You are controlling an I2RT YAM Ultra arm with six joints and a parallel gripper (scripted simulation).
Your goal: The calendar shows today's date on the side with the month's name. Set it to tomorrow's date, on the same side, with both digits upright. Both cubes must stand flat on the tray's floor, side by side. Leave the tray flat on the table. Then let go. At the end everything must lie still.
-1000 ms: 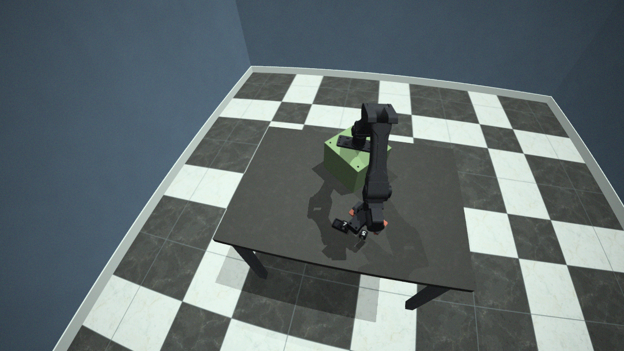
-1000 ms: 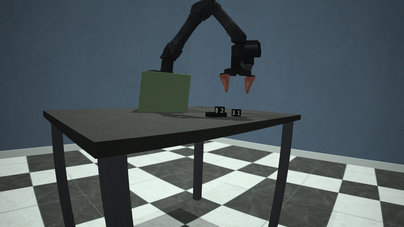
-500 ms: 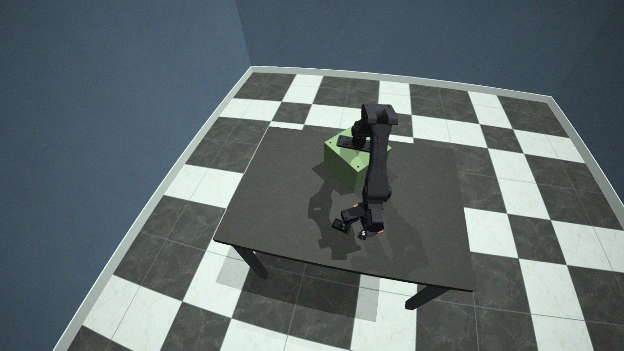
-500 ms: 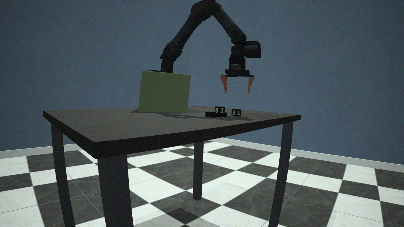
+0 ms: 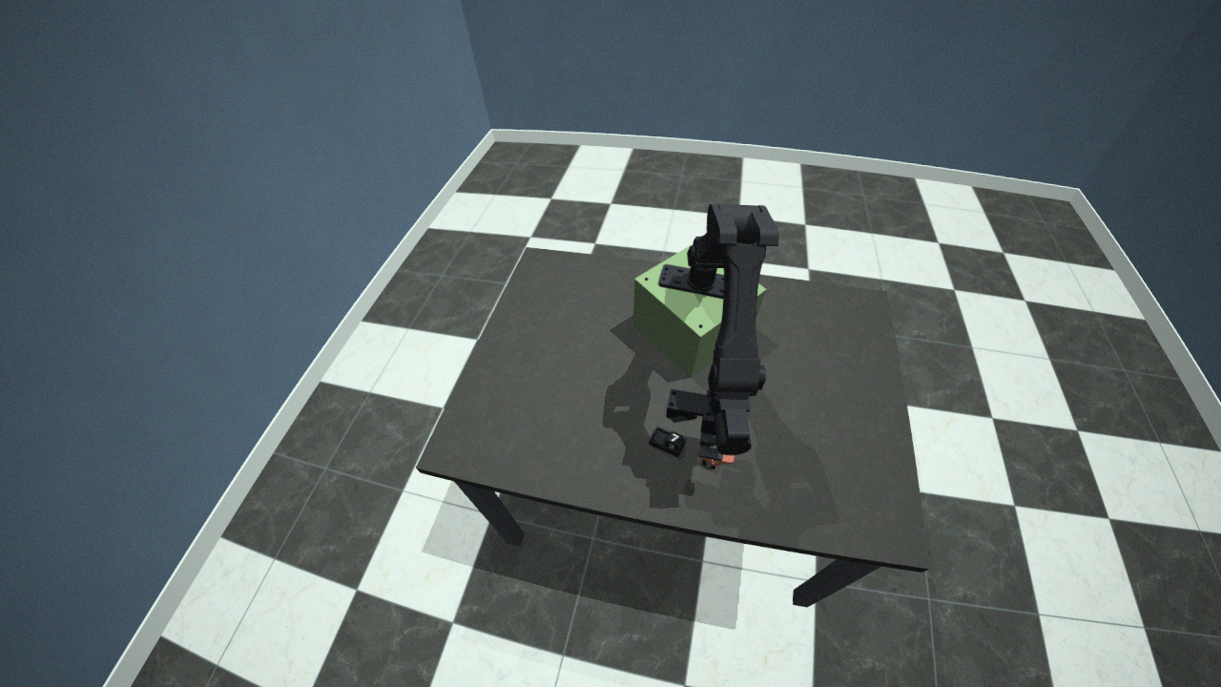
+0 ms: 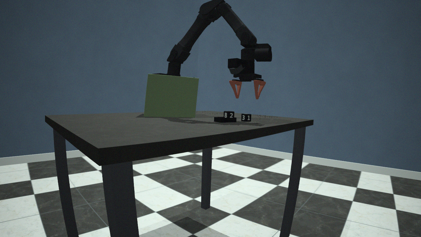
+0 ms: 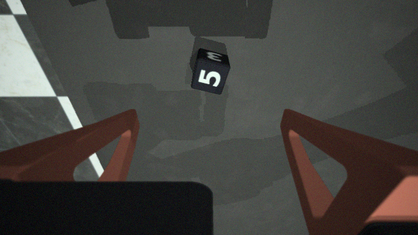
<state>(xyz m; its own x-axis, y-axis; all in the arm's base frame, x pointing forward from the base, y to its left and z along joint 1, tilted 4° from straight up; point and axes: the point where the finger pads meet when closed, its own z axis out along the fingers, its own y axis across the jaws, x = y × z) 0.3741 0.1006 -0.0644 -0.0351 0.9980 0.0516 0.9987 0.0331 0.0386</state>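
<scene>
The claw (image 6: 247, 89) hangs in the air above the table (image 6: 123, 132), its two orange fingers (image 6: 236, 88) spread as wide as they go and nothing caught between them. It points straight down, tips well clear of the tabletop. From the side the arm (image 6: 206, 26) makes a tall arch: it climbs from its mount on the green block (image 6: 170, 95), bends sharply at the elbow high overhead, then drops forward to a wrist that carries the claw out over the near part of the table.

Directly beneath the claw sits a loose black digit cube (image 7: 210, 71), out on the bare table and not in the tray. Through the wrist camera its top face reads 5, with a 3 on the face just past it; the cube lies ahead of the fingertips, roughly midway between them and turned a little askew to them. From the side view the same cube (image 6: 246, 117) shows a 3 and a 1 on its two visible faces.

Just beside it, apart and not touching, is the low black tray (image 6: 220, 119) lying flat on the table, with the other cube (image 6: 229, 115) standing in one end of it. That cube shows 8 and 2 to the side view, and from above its top face (image 5: 673, 439) reads 7. The rest of the tray's floor is too small and dark to make out. I cannot see the month's name from any of these angles.
</scene>
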